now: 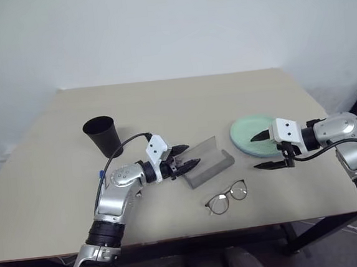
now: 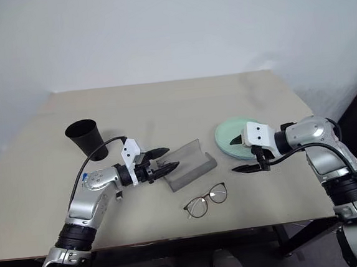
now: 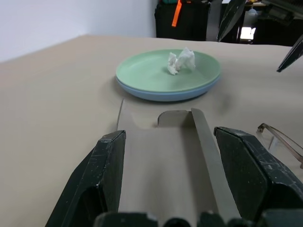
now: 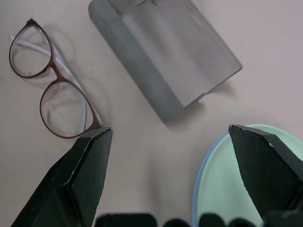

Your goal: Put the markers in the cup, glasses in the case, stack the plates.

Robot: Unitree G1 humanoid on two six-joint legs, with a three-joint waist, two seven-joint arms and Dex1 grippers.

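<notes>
Round mint-over-blue plates (image 1: 252,136) far right, matte grey slab case (image 1: 207,162) between spread left gripper (image 1: 185,157) fingers, wire glasses (image 1: 226,197) near, right gripper (image 1: 266,150) splayed.

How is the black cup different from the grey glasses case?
The cup is black and round, while the glasses case is grey and rectangular. The cup stands tall on the table, wider at its rim; the case lies low and flat. The cup stands alone, while the left tool sits at one end of the case. Both are open with nothing seen inside.
</notes>
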